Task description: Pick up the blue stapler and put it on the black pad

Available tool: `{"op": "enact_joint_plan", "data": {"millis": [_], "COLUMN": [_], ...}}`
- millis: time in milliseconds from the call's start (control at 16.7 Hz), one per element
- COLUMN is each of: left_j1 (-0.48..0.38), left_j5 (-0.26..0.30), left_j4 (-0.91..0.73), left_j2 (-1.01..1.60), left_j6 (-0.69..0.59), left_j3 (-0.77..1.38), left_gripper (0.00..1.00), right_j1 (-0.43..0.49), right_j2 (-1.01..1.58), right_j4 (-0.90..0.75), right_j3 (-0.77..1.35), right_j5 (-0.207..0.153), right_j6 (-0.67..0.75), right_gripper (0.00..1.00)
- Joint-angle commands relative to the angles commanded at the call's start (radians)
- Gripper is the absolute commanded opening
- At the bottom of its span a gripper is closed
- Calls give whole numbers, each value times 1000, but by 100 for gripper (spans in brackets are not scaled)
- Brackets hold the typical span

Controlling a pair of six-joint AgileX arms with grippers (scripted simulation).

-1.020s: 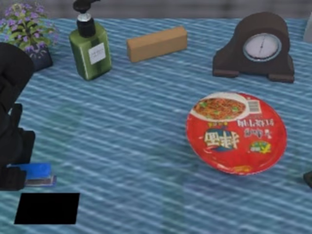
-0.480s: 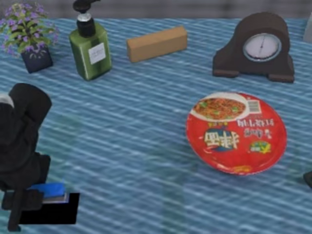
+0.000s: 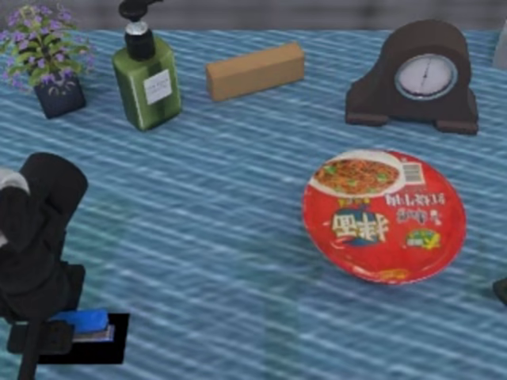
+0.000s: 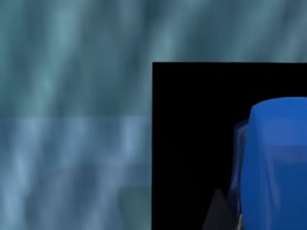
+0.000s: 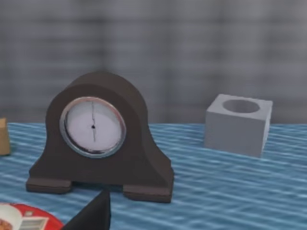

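The blue stapler [image 3: 87, 320] lies over the black pad [image 3: 117, 347] at the table's front left corner, and I cannot tell whether it touches the pad. My left gripper [image 3: 63, 331] is shut on the blue stapler, reaching down from the bulky black arm above it. In the left wrist view the blue stapler [image 4: 278, 163] fills the edge of the picture over the black pad [image 4: 192, 143], with a dark fingertip [image 4: 218, 213] against its side. My right gripper [image 3: 501, 290] stays parked at the table's right edge.
A red noodle bowl [image 3: 383, 215] sits right of centre. Along the back stand a potted plant [image 3: 43, 55], a green soap bottle [image 3: 148, 79], a tan block [image 3: 255, 70] and a dark wooden clock [image 3: 416, 75]. A grey cube holder [image 5: 238, 123] stands beyond the clock.
My left arm carried the blue stapler from just behind the pad forward until it was over the pad, then shifted slightly further over it. The right arm has not moved.
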Motion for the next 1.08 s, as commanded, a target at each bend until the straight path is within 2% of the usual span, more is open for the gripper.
{"op": "enact_joint_plan", "data": {"millis": [720, 1080], "left_j1": [0, 0], "left_j5": [0, 0], "left_j4": [0, 0], "left_j2": [0, 0], "left_j6": [0, 0], "left_j3": [0, 0], "left_gripper": [98, 100], "right_j1": [0, 0], "right_j2": [0, 0], "right_j4": [0, 0], "right_j3": [0, 0], "right_j5": [0, 0], "right_j6": [0, 0], "right_gripper": [100, 100]}}
